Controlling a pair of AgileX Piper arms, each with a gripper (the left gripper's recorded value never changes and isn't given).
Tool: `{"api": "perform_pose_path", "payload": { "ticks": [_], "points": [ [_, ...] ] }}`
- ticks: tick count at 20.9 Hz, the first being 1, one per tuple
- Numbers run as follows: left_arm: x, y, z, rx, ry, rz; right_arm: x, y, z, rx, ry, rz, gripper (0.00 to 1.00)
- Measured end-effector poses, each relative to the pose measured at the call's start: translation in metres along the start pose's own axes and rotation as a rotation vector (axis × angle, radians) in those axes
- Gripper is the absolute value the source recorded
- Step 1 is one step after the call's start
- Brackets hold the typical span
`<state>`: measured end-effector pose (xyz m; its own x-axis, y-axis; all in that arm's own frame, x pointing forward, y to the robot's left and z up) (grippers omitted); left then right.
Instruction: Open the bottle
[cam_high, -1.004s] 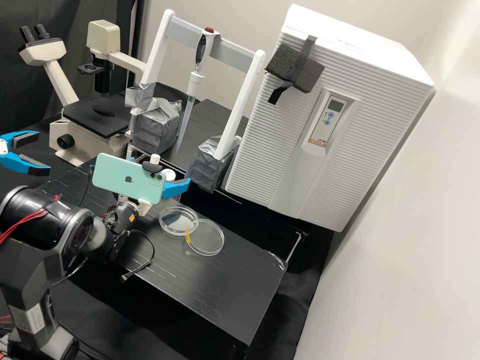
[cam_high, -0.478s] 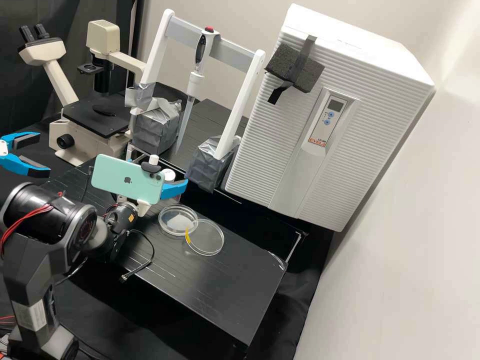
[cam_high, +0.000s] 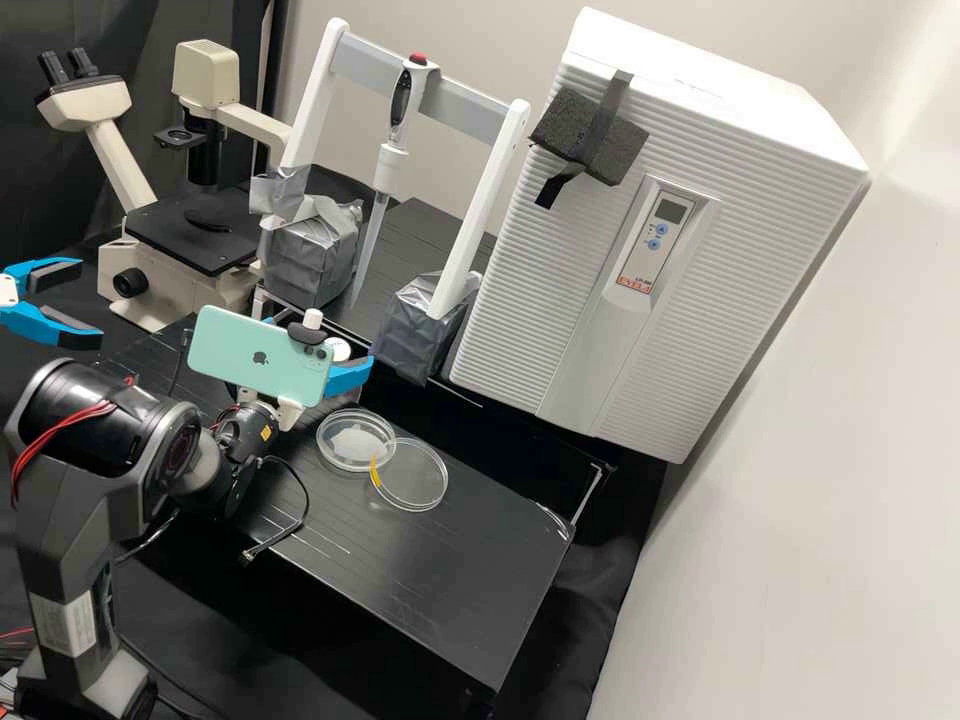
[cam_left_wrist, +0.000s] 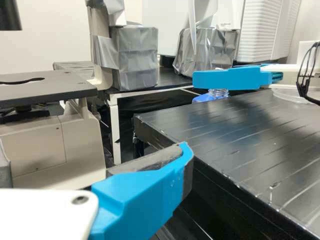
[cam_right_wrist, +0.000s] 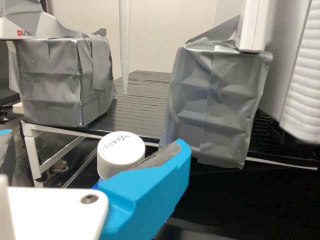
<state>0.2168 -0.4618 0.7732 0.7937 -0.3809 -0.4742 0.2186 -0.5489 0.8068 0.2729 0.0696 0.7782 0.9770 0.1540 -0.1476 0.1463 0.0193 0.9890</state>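
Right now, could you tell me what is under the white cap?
Below the white cap the bottle's clear threaded neck shows; a blue finger covers where they meet.

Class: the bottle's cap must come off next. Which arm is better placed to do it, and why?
Right. The right hand is at the bottle, the white cap close beside one finger. The left hand hangs open off the side of the bench, far from it.
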Motion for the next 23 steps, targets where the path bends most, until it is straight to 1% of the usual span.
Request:
{"api": "perform_pose_path", "payload": {
  "ticks": [6,9,17,23],
  "points": [
    [0.0,0.0,0.0,0.0,0.0,0.0,0.0006,-0.0008,0.0008,0.006,-0.003,-0.003,0.0],
    [0.0,0.0,0.0,0.0,0.0,0.0,0.001,-0.0021,0.0021,0.006,-0.01,-0.01,0.0],
    [0.0,0.0,0.0,0.002,0.0,0.0,0.001,-0.0022,0.002,0.005,-0.009,-0.011,0.0],
    [0.0,0.0,0.0,0.004,0.0,0.0,0.0009,0.0022,0.0065,0.007,-0.026,0.005,0.0]
  ]
}}
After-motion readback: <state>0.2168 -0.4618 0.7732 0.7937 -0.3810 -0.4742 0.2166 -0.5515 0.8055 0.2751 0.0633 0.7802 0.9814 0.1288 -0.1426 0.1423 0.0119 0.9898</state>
